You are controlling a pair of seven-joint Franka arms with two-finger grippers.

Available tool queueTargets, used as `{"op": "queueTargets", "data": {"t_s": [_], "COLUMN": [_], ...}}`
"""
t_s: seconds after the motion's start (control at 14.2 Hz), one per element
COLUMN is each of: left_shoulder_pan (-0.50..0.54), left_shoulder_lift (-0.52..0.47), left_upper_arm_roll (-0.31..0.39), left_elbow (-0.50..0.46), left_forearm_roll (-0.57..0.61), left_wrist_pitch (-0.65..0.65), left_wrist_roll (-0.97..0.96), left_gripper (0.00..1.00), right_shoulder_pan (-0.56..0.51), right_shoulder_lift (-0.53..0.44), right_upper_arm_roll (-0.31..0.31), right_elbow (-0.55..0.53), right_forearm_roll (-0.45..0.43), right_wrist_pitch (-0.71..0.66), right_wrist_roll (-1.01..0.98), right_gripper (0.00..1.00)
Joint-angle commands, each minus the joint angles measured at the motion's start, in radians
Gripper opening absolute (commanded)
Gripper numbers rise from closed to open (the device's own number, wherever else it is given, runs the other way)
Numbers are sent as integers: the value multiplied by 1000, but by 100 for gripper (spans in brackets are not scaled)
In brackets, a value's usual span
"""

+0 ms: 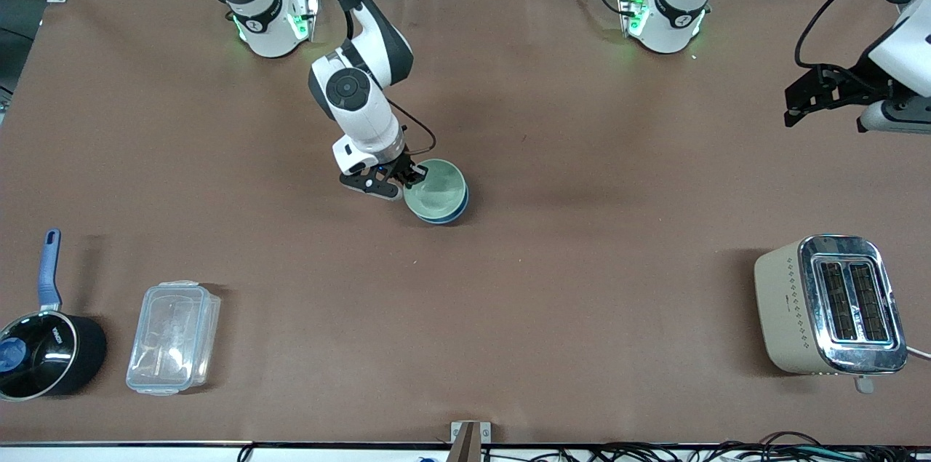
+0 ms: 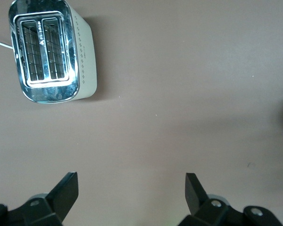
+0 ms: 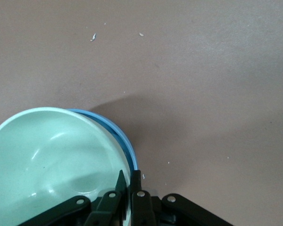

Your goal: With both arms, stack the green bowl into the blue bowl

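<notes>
Near the middle of the table [image 1: 509, 287], from the front view, I see the green bowl [image 1: 434, 188] held just over the blue bowl [image 1: 452, 214], whose rim shows as a crescent under it. My right gripper [image 1: 409, 177] is at the green bowl's rim on the edge toward the right arm's end of the table, jaws closed narrowly on that rim. The left gripper [image 1: 789, 109] waits up in the air over the table's edge at the left arm's end, well apart from the bowls. Nearer the front camera than the bowls stand a toaster [image 1: 829, 304] toward the left arm's end, and a clear lidded container [image 1: 173, 337] and a black saucepan [image 1: 47, 354] toward the right arm's end. From the left wrist view, the left gripper [image 2: 132, 188] has its jaws spread wide with nothing between them, over bare table near the toaster [image 2: 49, 52]. From the right wrist view, the right gripper [image 3: 130, 181] pinches the green bowl [image 3: 52, 160] at its rim, with the blue bowl [image 3: 122, 139] peeking out beneath.
</notes>
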Motion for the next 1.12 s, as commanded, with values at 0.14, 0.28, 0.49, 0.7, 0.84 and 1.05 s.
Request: {"op": "queueTargets", "data": {"t_s": [0.14,0.28,0.49,0.7,0.84,1.05], "left_shoulder_pan": [-9,-8,-3,-3,-3,-3], "left_shoulder_lift": [-21,-21,-17,-24,-24,-19], "left_upper_arm_roll": [10,10,11,11,11,11], "left_elbow": [-15,-15,-13,-13,-12,-6], "left_forearm_roll": [-11,-11,-8,-4,-1,1], "left_wrist_pitch": [9,9,11,6,6,6], "left_wrist_roll": [6,13,16,23,24,21], "left_gripper": [100,100,100,100,100,100], "right_shoulder_pan": [16,25,18,-2,-24,-39], "right_shoulder_lift": [22,28,27,-25,-77,-160], "right_upper_arm_roll": [-9,-9,-9,-29,-76,-170], "right_elbow": [9,11,21,93,176,288], "right_forearm_roll": [10,10,12,10,-23,-169], "right_wrist_pitch": [23,22,3,-142,-298,-511], "right_wrist_roll": [21,21,21,19,13,-16], "right_gripper": [5,13,67,100,100,100]}}
